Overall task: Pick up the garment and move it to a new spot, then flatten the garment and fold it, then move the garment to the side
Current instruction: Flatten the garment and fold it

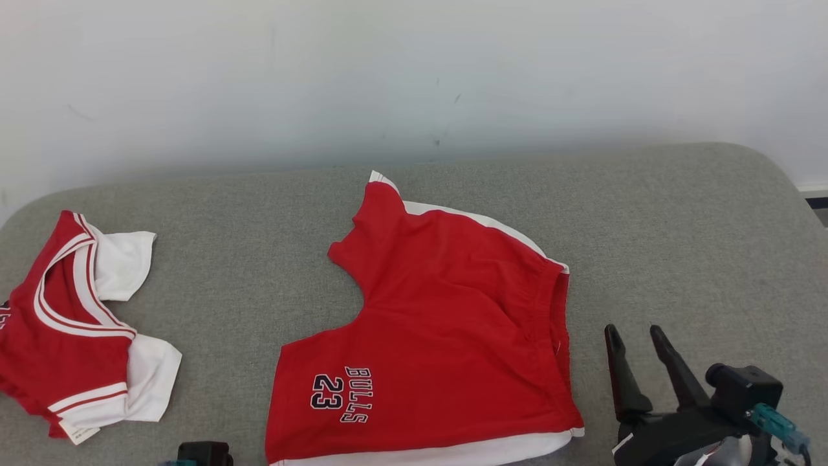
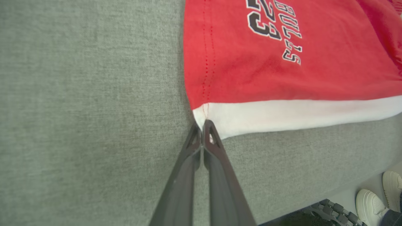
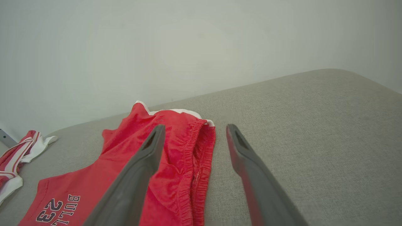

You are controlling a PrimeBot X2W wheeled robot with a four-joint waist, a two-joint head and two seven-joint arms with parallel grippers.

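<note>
Shorts (image 1: 440,310), red with white bands down the sides, lie spread flat in the middle of a grey upholstered cushion (image 1: 679,226). "BULLS 23" is printed in dark letters on the nearer leg. The elastic waistband (image 3: 196,157) faces the robot's right, and the two leg openings face its left.

The left gripper (image 2: 202,124) is low over the near edge of the shorts. Its two dark fingers are pressed tightly together. The tips touch the corner where the stitched leg hem meets the white band (image 2: 298,114). It cannot be made out whether any cloth is pinched between the tips.

The right gripper (image 1: 634,333) sits just beside the waistband end, on the robot's right. Its fingers are spread wide with nothing between them, and they point toward the far edge of the cushion.

A second garment, a red jersey (image 1: 65,323) with white sleeves and striped trim, lies crumpled well apart at the left end of the cushion. A plain pale wall (image 1: 388,77) rises behind the cushion. In the left wrist view, a pair of white shoes (image 2: 370,204) stands on the floor beyond the cushion's edge.
</note>
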